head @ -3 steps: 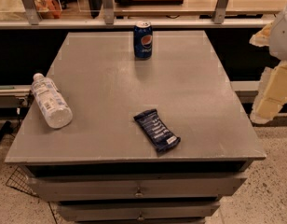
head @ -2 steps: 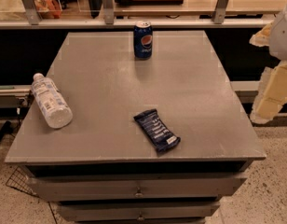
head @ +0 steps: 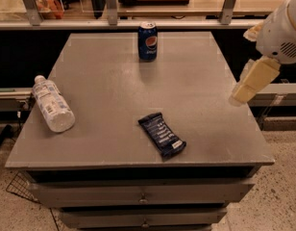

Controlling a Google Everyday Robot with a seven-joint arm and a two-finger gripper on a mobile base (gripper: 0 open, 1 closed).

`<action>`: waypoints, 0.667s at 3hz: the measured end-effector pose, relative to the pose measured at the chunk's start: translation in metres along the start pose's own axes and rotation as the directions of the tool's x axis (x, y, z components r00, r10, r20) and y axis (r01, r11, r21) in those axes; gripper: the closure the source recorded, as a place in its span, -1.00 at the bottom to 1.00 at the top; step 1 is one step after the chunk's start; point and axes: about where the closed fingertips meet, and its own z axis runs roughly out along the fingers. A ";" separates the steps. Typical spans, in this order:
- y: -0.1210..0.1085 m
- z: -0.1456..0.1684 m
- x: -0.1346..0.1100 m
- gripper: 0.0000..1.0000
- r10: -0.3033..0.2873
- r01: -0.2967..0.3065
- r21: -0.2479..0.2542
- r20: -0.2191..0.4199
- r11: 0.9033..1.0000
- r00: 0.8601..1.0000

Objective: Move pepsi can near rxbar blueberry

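Note:
The pepsi can (head: 148, 41) stands upright at the far middle of the grey table (head: 104, 81); it is dark blue with a round logo and a silver top. The rxbar blueberry (head: 162, 134) lies flat near the table's front edge, a dark navy wrapper with white lettering, turned diagonally. My gripper (head: 251, 83) hangs at the right, a cream-coloured part below a white round arm joint (head: 282, 32). It is over the table's right edge, far from both the can and the bar, and holds nothing that I can see.
A clear plastic water bottle (head: 53, 104) lies on its side near the table's left edge. A railing and shelf (head: 138, 23) run behind the table. Drawers (head: 143, 194) sit under the tabletop. Speckled floor lies at the right.
The arm's cream-coloured end has moved left and a little up, from beside the table to over its right edge. The can, bar and bottle have not moved.

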 end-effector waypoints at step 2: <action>-0.054 0.042 -0.036 -1.00 0.085 -0.110 0.084 0.263 0.990 0.961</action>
